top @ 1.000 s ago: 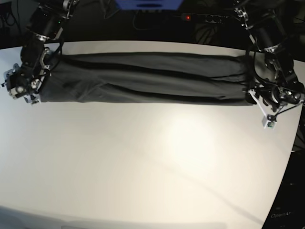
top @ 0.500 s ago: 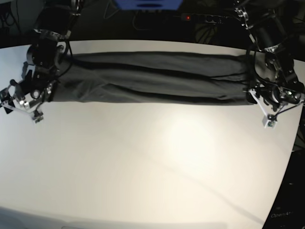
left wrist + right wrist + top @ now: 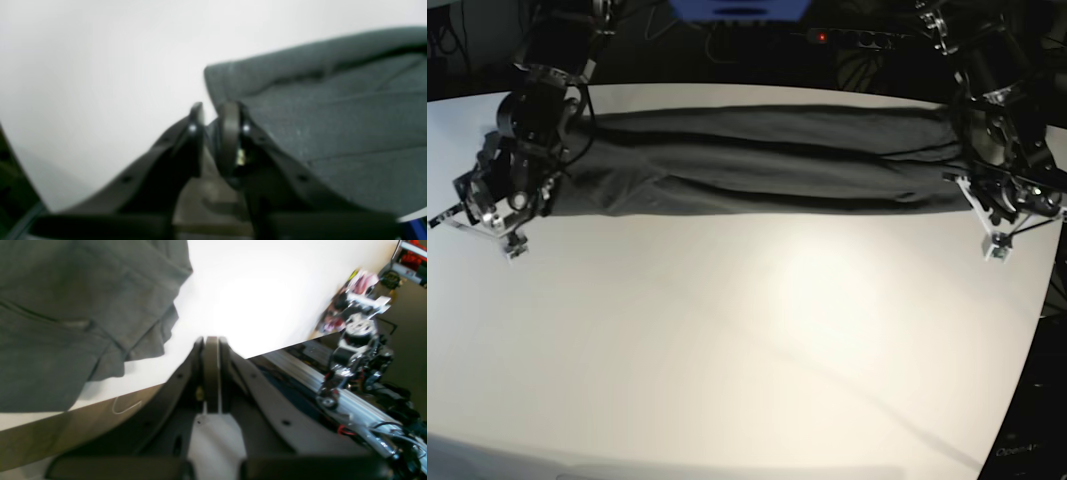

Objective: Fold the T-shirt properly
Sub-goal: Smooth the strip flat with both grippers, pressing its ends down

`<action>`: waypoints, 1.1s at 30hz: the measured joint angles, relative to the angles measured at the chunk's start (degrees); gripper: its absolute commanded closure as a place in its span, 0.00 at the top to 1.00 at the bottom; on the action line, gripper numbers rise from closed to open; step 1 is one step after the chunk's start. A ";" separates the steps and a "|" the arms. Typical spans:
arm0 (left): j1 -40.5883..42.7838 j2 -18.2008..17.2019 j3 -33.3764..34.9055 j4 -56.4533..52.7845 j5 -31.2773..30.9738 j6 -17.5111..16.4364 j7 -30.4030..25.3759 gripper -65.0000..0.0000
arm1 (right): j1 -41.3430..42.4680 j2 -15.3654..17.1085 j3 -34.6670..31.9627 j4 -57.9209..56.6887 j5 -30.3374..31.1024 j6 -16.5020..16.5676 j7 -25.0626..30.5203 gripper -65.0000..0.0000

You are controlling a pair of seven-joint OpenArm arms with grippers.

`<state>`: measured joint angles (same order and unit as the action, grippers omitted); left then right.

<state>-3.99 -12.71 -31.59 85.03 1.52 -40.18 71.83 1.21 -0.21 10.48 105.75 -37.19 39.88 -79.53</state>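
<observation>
The left gripper point(image 3: 215, 116) has its two fingers point(image 3: 230, 133) nearly together, with only a thin gap, and a bit of dark grey cloth sits between them: it is pinching the edge of the T-shirt point(image 3: 333, 110). The right gripper point(image 3: 210, 350) has its fingers point(image 3: 210, 366) pressed flat against each other with nothing between them; the T-shirt point(image 3: 66, 306) lies just beside it, up and to its left, apart from the tips.

In the base view, one T-shirt point(image 3: 767, 165) lies on the white table point(image 3: 757, 350) as a long narrow band along the far edge, folded lengthwise with a few long creases. Two arms are in view, one at each end of the band: the left gripper point(image 3: 987, 205) at the picture's right end, the right gripper point(image 3: 502, 195) at the picture's left end.
</observation>
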 measured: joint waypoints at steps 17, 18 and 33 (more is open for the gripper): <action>1.62 0.26 0.22 4.24 -0.17 0.04 1.44 0.03 | -0.44 -4.70 0.04 0.00 0.04 0.00 0.04 0.01; 1.88 0.37 0.22 4.24 -0.07 0.04 1.49 0.03 | -0.39 -4.70 0.04 0.00 0.04 -0.02 0.04 0.01; 3.08 -0.13 0.26 8.11 -0.09 0.13 6.86 0.58 | 1.25 -4.66 0.00 0.00 0.04 0.00 0.02 0.01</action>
<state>-0.91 -12.84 -31.33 93.14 1.43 -40.05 78.70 2.46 -4.86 10.48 105.75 -37.15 39.88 -79.50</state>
